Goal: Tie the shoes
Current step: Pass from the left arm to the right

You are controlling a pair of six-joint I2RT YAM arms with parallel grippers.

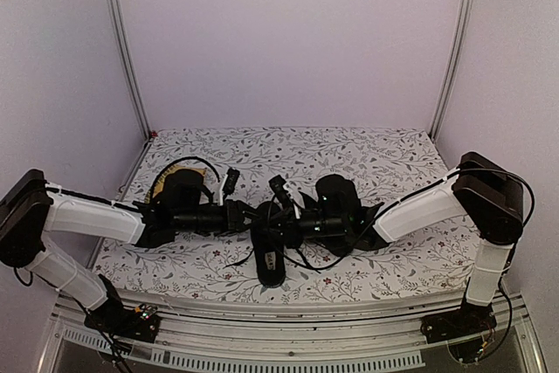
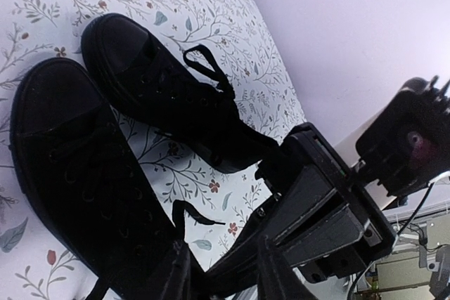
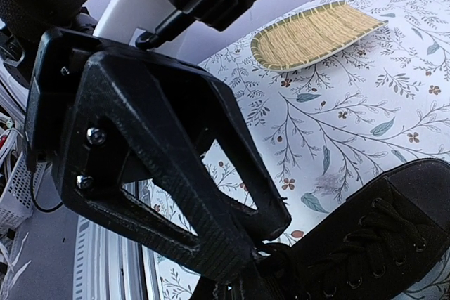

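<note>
A yellow woven mat lies at the left of the flower-patterned desk, partly under the left arm. The left claw reaches rightward to the desk's middle. A gap shows between its fingers, but I cannot tell whether a lace sits in it.

In the middle lie the shoes, black and side by side. From above, one shoe shows just below the meeting claws. Its long axis runs from near edge to far edge, crosswise to both arms, with the toe seemingly at the far end.

The right claw comes in from the right, pinched closed, its tip just at the laced part. Whether it holds a lace is unclear. Both claws look equally near, with the laces just beneath and between them.
</note>
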